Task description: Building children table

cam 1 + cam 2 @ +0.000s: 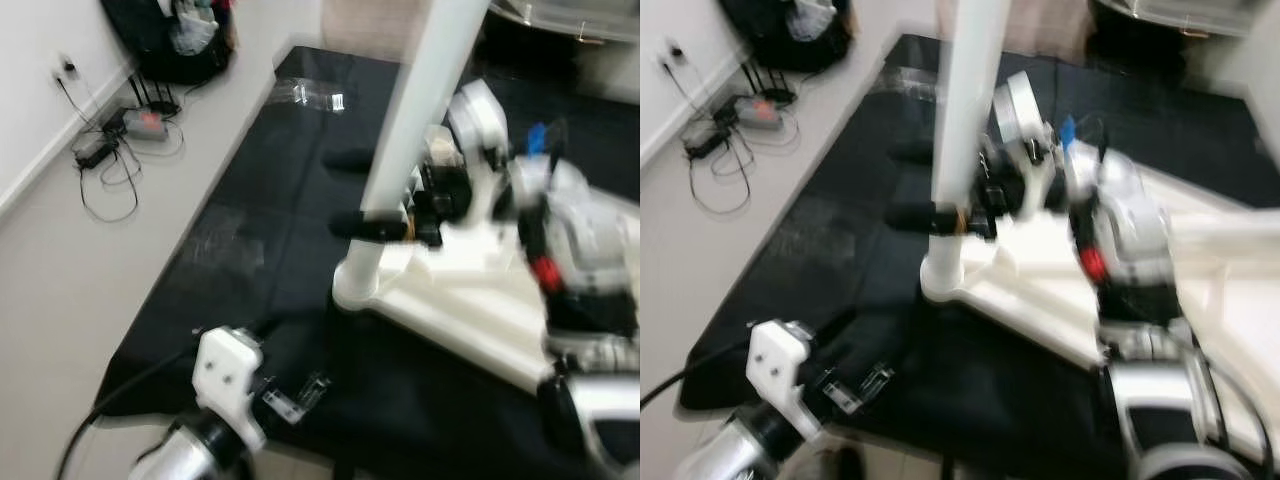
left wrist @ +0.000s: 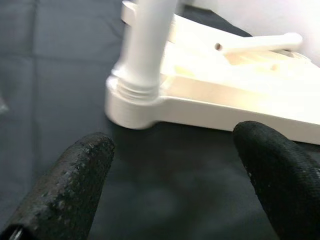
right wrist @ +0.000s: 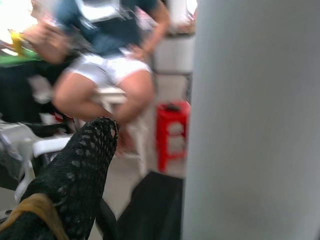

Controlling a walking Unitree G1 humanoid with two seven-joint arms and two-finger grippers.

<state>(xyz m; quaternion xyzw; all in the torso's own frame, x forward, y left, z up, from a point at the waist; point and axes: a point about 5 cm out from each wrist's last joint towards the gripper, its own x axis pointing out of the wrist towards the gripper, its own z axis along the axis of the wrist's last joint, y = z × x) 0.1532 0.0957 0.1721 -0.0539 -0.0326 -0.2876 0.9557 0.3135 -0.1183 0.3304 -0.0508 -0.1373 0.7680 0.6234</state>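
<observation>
Black-covered table, white upturned table top (image 1: 470,300) on it, clear plastic wrapper (image 1: 318,97)

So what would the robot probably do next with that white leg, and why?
Probably keep twisting the white leg into its socket on the tabletop. The right gripper is around the upright leg well above its base, and threads show at the joint in the left wrist view. The left gripper waits open nearby.
</observation>
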